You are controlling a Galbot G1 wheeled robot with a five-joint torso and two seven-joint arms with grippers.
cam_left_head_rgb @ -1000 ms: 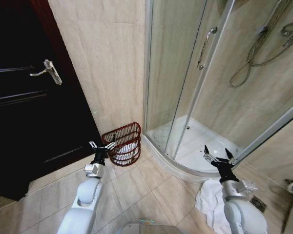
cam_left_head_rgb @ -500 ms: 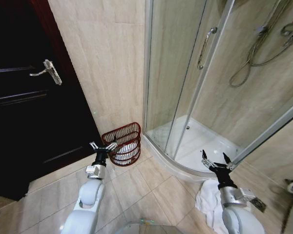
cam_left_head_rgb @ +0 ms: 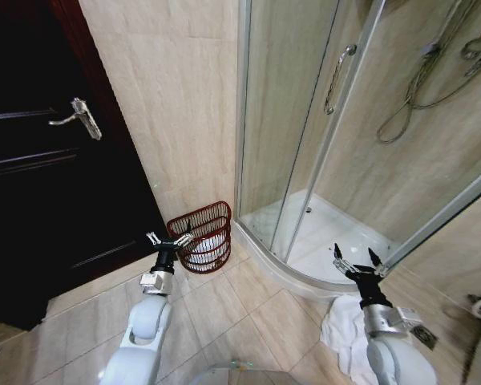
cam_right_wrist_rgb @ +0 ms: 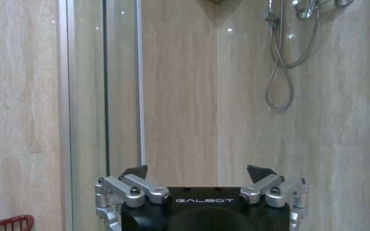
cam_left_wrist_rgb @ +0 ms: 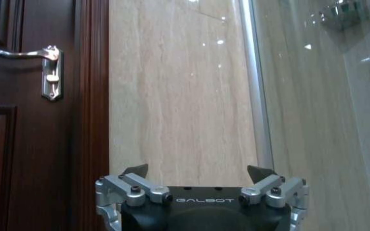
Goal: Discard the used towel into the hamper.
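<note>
Hamper sits on the tiled floor against the beige wall, upright so its open mouth faces up; its long axis runs along the wall, and something white lies inside it; the left gripper hangs just in front of the rim with both fingers spread wide and nothing between them, and from the left wrist the same wide-apart fingertips frame bare wall beside the dark door; the right gripper is likewise spread wide and empty, raised near the curved sill of the shower enclosure; the towel lies crumpled on the floor at about six o'clock from that gripper, beside the right arm, well apart from the hamper at roughly nine o'clock across the tiles; the shower's glass corner stands between the two.
</note>
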